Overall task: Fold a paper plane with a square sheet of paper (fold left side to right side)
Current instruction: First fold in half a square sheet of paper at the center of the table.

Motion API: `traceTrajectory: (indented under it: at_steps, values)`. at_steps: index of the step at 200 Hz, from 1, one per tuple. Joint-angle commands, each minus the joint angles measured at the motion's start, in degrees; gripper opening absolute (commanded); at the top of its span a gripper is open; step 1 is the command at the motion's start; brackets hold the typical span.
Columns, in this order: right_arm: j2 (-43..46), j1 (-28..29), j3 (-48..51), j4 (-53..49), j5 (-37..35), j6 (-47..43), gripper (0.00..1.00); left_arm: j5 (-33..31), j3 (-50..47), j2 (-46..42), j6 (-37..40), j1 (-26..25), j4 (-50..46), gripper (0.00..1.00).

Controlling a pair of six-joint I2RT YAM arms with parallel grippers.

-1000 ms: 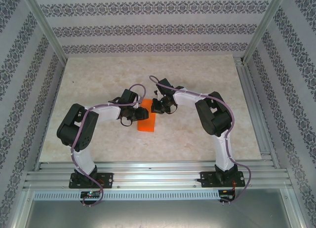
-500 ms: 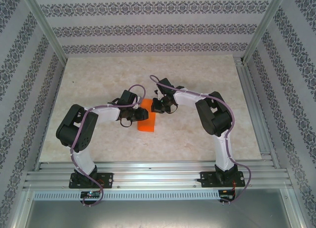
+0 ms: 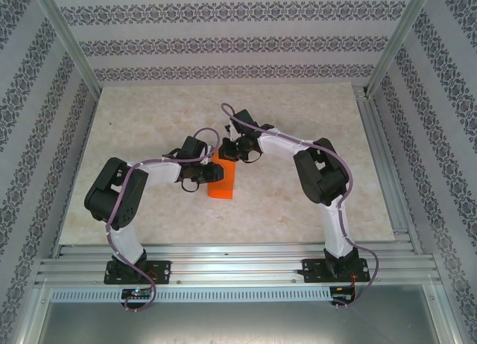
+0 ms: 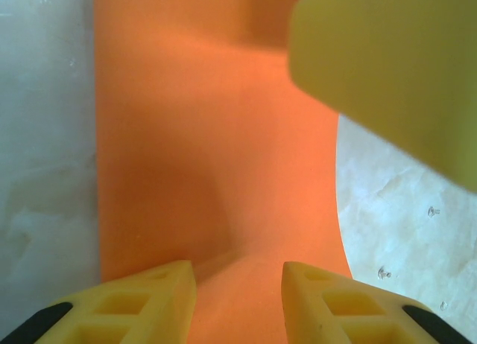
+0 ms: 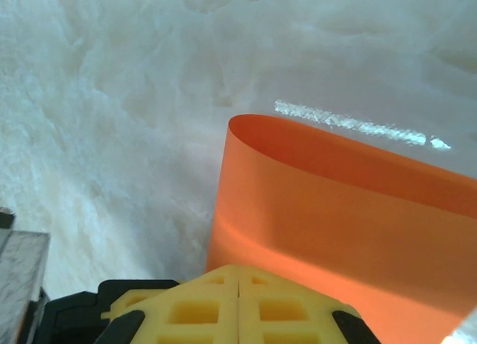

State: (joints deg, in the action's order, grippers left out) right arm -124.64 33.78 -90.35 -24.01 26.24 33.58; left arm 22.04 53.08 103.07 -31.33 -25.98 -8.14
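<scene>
The square sheet of paper (image 3: 223, 183) is bright orange and lies mid-table, doubled over into a narrow strip. In the left wrist view the paper (image 4: 216, 150) runs away under my left gripper (image 4: 238, 273), whose yellow fingers stand apart and rest on it. My left gripper (image 3: 211, 171) sits at the strip's left side. My right gripper (image 3: 229, 152) is at its far end. Its fingers (image 5: 238, 269) are shut on the paper's edge, and the paper (image 5: 335, 210) curls up in a loop just beyond them. One right finger (image 4: 387, 68) hangs over the paper.
The pale marble tabletop (image 3: 298, 210) has free room on all sides of the paper. Aluminium rails run along the near edge (image 3: 238, 266) and the right side (image 3: 384, 165). Patterned walls close in the left, back and right.
My right gripper has moved up and to the left, over the far end of the paper. The orange strip's far end is now lifted. The left arm has hardly moved.
</scene>
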Motion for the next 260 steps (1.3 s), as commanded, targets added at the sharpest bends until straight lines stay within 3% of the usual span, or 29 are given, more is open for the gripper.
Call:
traceTrajectory:
  at_steps: [1, 49, 110, 260]
  values:
    - [-2.8, 0.6, -0.9, -0.1, 0.7, 0.9, 0.06, -2.4, -2.7, 1.9, 1.2, 0.2, -4.9, 0.38]
    - [-5.4, 0.6, -1.5, -3.7, -2.0, -0.7, 0.06, -2.1, -2.9, 1.4, 1.5, 0.2, -5.2, 0.38]
    - [-7.3, 0.6, -1.2, -8.3, -5.8, -2.8, 0.06, -0.1, -5.2, -1.3, 2.5, 0.2, -6.4, 0.45]
    - [-9.2, 0.5, -2.2, -10.1, -7.1, -3.2, 0.06, 5.0, -14.5, -9.7, 3.6, 0.3, -8.2, 0.48]
